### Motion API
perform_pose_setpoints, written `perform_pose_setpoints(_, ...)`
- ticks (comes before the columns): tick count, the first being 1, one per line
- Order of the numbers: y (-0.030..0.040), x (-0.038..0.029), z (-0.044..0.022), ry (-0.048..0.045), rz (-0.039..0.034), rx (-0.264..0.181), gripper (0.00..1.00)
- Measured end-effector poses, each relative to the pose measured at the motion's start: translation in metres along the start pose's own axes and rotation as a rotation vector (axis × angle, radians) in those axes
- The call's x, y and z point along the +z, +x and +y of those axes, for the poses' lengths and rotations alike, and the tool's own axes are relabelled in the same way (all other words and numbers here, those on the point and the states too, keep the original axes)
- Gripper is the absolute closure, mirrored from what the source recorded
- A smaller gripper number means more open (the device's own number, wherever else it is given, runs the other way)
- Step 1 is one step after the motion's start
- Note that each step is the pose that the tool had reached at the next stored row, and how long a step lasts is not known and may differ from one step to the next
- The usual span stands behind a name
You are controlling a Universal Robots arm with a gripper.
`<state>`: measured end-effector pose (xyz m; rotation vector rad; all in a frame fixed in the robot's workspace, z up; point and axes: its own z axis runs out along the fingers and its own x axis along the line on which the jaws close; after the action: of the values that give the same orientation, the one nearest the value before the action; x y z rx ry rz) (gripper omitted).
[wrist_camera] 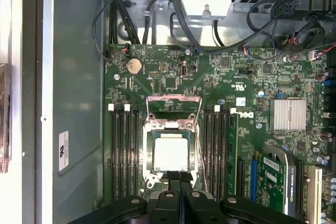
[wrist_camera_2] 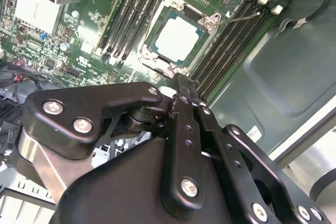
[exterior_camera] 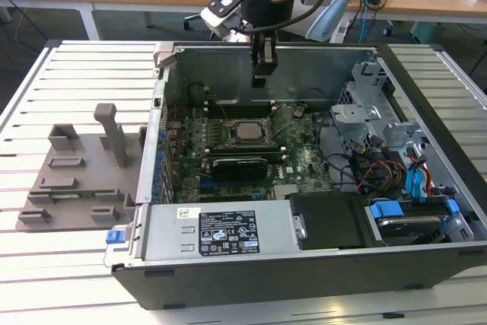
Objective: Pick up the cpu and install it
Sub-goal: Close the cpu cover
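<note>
a: where does the cpu (wrist_camera: 170, 153) lie?

b: flat in the socket on the motherboard (wrist_camera: 247, 77), inside the open computer case (exterior_camera: 228, 264), between the two banks of memory slots (wrist_camera: 123, 150). its pale top is bare, and the hinged retention frame (wrist_camera: 173, 99) stands raised at one end of the socket, not folded over the chip.

a: and the gripper (exterior_camera: 260, 80)?

b: in the exterior view it hangs over the case, above the board and apart from the chip. its jaws are pressed together with nothing between them. in both wrist views the two fingertips (wrist_camera: 174, 179) meet, pointing down near the socket's edge.

a: so which step would one call it?

b: by the look of it, the pick and the placing are done: the chip is in its seat and the arm carries nothing. the install looks unfinished only in that the frame is not down over the chip. whether the chip sits fully square in the seat cannot be told from here.

a: what would a further move call for?

b: as a judgement, care around the socket. the closed fingertips should keep off the chip's top, and any push on the frame would need to run slowly along its hinge, never sideways, so the chip is not nudged out of its seat.
</note>
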<state>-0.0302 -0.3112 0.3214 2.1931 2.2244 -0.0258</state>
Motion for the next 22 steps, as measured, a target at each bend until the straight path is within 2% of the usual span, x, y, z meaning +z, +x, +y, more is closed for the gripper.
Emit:
perform_pose_setpoints(3, 0.0000, 0.0001, 0.0053, -0.0002, 0.0002, 0.000, 0.89)
perform_pose_setpoints(4, -0.0001, 0.0001, 0.0103, -0.0002, 0.0002, 0.000, 0.89)
perform_pose_setpoints(6, -0.0002, 0.0001, 0.0151, -0.0002, 0.0001, 0.000, 0.89)
perform_pose_setpoints(13, -0.0003, 0.0001, 0.0262, -0.0002, 0.0002, 0.000, 0.89)
perform_pose_setpoints(22, -0.0005, 0.0002, 0.0357, -0.0002, 0.0001, 0.000, 0.89)
